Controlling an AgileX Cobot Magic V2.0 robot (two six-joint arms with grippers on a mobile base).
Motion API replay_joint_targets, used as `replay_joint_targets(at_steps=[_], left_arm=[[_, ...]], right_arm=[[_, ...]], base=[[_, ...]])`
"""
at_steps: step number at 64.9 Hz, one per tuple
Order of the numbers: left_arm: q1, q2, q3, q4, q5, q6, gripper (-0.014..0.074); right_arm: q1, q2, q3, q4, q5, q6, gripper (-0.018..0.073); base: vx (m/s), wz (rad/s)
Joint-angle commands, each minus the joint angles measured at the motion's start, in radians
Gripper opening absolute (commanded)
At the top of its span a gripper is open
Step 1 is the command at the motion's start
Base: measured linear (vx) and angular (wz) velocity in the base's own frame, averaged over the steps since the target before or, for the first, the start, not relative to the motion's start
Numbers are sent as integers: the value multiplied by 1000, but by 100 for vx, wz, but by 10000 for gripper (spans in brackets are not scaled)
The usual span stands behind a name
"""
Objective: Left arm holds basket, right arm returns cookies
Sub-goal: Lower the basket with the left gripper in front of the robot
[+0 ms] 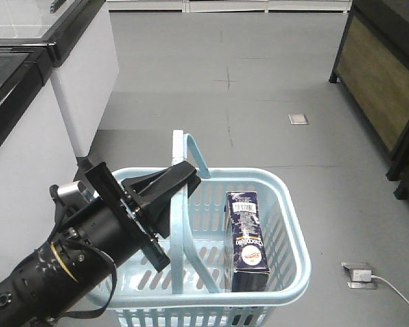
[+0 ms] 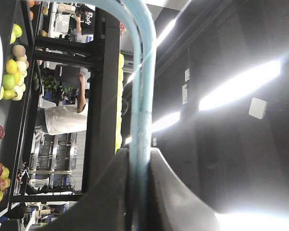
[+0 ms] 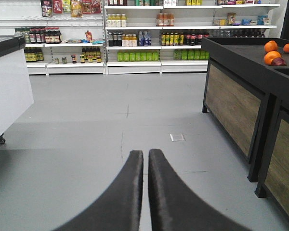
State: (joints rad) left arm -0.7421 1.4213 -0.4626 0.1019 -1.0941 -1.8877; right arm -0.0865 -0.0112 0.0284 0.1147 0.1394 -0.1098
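Observation:
The light blue basket (image 1: 294,228) hangs above the grey floor, carried by its two loop handles (image 1: 181,204). My left gripper (image 1: 188,174) is shut on the handles near their top. In the left wrist view the pale blue handle (image 2: 143,72) runs up from between the pressed fingers of the left gripper (image 2: 138,152). The navy box of cookies (image 1: 248,235) stands inside the basket against its right wall, barcode end up. My right gripper (image 3: 145,153) is shut on nothing, pointing across the floor, away from the basket, and does not show in the front view.
White freezer cabinets (image 1: 82,75) line the left side. Dark wooden display stands (image 1: 375,75) run along the right, one carrying oranges (image 3: 270,52). Stocked shelves (image 3: 135,43) fill the far wall. A floor plate (image 1: 298,119) and a plug with cable (image 1: 360,276) lie on the floor.

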Motion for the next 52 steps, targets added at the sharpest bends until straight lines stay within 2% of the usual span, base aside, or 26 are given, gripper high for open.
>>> replay_joint_targets(at_steps=[1,11,30,52], left_arm=[[-31,-40,-29,-81,-250,35,-4],[-68,-40,-29,-132,-251,63,-4],[-95,-40,-29,-129,-255,63,-4],[-95,-40,-29,-102,-276,59,-4]], right_arm=[[-4,-9,17,-8,-73,-6,-6],[-4,-9,17,-8,-73,-6,-6],[-4,-9,17,-8,-73,-6,-6],[-4,-9,17,-8,-73,-6,-6]], base=[[0,0],[0,0],[0,0],[0,0]])
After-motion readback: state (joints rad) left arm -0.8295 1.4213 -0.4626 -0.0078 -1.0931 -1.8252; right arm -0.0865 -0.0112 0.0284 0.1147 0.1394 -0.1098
